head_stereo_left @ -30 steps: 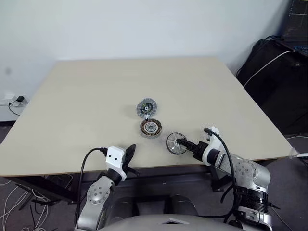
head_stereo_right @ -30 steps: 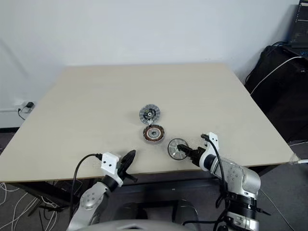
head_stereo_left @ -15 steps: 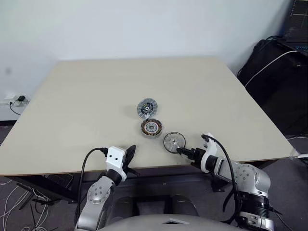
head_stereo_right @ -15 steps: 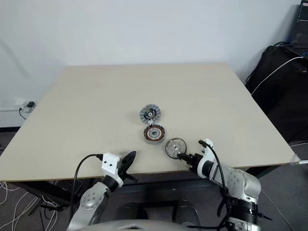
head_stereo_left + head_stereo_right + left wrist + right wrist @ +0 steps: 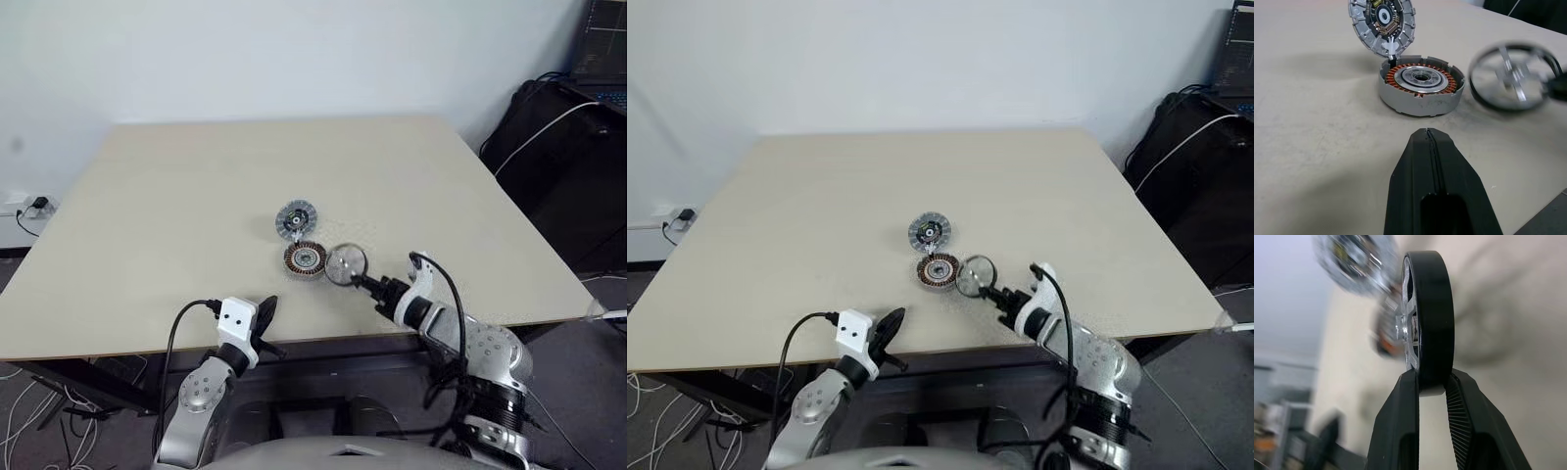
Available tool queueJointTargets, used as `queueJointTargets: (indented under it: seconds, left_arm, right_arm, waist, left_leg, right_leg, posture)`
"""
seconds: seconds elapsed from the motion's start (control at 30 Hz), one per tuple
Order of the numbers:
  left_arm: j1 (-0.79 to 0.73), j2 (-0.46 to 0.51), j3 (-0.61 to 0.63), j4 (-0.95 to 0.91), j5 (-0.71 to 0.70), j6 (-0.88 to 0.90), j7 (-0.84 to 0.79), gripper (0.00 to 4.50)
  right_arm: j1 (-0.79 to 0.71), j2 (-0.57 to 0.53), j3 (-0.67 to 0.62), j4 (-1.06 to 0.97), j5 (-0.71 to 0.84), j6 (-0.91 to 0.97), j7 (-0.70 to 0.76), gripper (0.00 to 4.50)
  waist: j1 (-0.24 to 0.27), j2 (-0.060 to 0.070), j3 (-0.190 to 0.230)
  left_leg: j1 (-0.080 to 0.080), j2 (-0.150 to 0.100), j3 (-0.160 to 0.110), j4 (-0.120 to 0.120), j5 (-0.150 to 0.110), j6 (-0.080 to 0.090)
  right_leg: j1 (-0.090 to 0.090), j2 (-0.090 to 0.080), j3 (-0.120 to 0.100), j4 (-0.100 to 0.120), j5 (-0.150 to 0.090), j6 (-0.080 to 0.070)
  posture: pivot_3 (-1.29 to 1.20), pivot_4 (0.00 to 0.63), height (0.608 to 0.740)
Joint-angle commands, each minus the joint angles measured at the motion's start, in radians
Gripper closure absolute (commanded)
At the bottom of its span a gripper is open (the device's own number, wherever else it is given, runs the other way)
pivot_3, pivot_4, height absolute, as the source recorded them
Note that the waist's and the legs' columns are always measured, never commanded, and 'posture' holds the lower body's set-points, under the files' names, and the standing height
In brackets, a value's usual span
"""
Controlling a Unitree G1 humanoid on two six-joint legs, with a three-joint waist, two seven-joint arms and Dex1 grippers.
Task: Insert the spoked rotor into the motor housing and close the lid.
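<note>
- The rotor, a round wheel with a dark rim and silver spokes, is held up on edge. It is clear of the table and just to the right of the housing.
- The rotor's flat face tilts up and back toward the robot, so the head views show it as nearly a full circle. Its near-left edge overlaps the housing's rim in those views.
- The right gripper pinches the rotor's rim at its lowest, nearest point, with one finger on each face. The fingers stand only as far apart as the rim is thick.
- The right arm reaches forward and to the left over the table's near edge, with the gripper angled slightly downward.
- The left gripper is fully closed and holds nothing. It rests at the table's near edge and points toward the housing.
- The housing sits flat near the table's middle with its copper coil ring facing up.
- The lid stands tilted open at the housing's far side.
- The left wrist view shows the lid's inner face, the coil ring around a silver centre, and the blurred rotor with its spokes.
- The right wrist view shows the rotor edge-on between the fingers.
</note>
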Motion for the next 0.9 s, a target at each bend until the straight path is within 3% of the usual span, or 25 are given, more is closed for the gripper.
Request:
queueJointTargets:
  seconds: [0.03,0.3,0.9]
  left_arm:
    - [-0.013,0.001,0.0,-0.008,-0.006,-0.003,-0.009,4.5]
    - [-0.006,0.004,0.011,-0.007,-0.011,-0.007,-0.009,4.5]
    - [0.007,0.011,0.026,-0.018,-0.011,-0.007,-0.01,4.5]
  right_arm:
    - [-0.078,0.053,-0.023,0.014,0.064,-0.029,-0.047,4.04]
    - [-0.175,0.131,0.013,0.128,0.091,-0.062,-0.092,4.04]
    - [-0.185,0.131,0.062,0.31,0.076,-0.146,-0.077,4.04]
  waist:
    - [0.0,0.0,0.0]
    - [0.001,0.0,0.0]
    - [-0.002,0.001,0.0]
  left_leg:
    - [0.0,0.0,0.0,0.0,0.0,0.0]
    - [-0.001,-0.001,0.001,0.0,0.001,0.002]
    - [0.0,0.0,0.001,0.0,0.001,0.002]
  right_leg:
    - [0.0,0.0,0.0,0.0,0.0,0.0]
    - [0.0,0.0,0.0,0.0,0.0,0.0]
    - [0.0,0.0,0.001,0.0,0.0,0.0]
  posture:
    - [0.0,0.0,0.74]
    - [0.0,0.0,0.74]
    - [0.0,0.0,0.74]
